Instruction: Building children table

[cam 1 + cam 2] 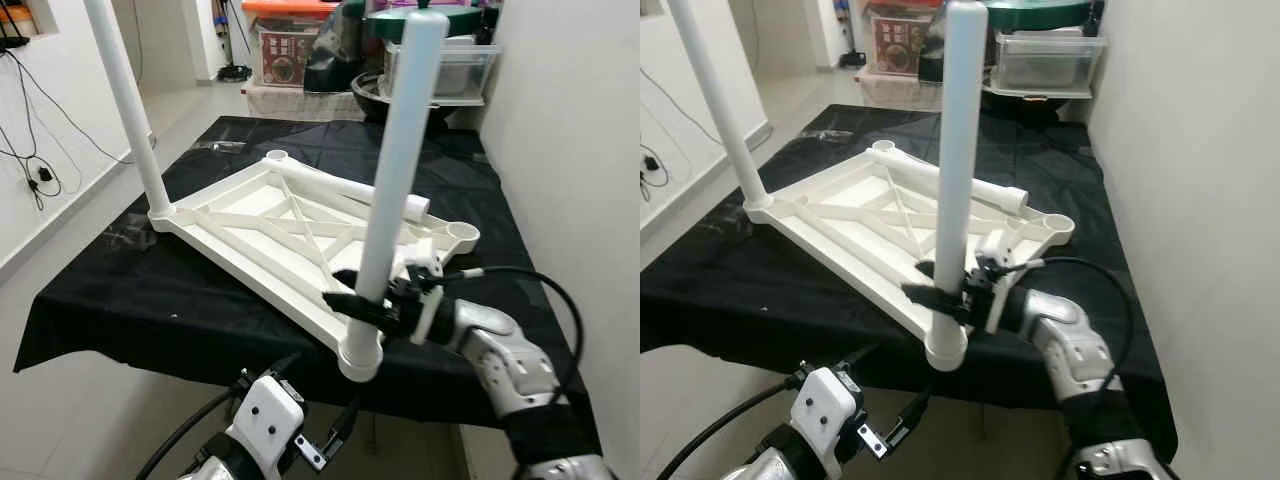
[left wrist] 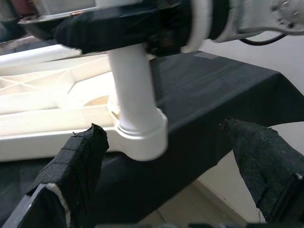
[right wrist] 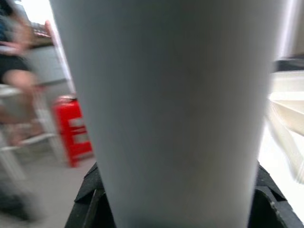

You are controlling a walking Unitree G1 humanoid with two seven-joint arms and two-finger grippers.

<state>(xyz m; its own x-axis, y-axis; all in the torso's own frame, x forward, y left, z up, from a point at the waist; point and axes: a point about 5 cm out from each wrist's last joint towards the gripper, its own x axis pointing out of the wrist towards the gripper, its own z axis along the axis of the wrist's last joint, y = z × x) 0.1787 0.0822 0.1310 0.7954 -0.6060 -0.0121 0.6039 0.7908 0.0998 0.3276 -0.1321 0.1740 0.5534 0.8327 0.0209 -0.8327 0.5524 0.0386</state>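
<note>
Tabletop (image 1: 300,235) lies upside down on the black worktop (image 1: 120,300), two legs standing — near leg (image 1: 395,170) pinched by the right hand (image 1: 362,300); left hand (image 2: 161,161) spread below. A third leg (image 1: 350,187) lies loose — two sockets left.

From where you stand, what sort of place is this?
Probably a room in a home, used partly for storage. A black-draped table carries the white tabletop, plastic bins are stacked behind it, and cables hang on the wall.
</note>
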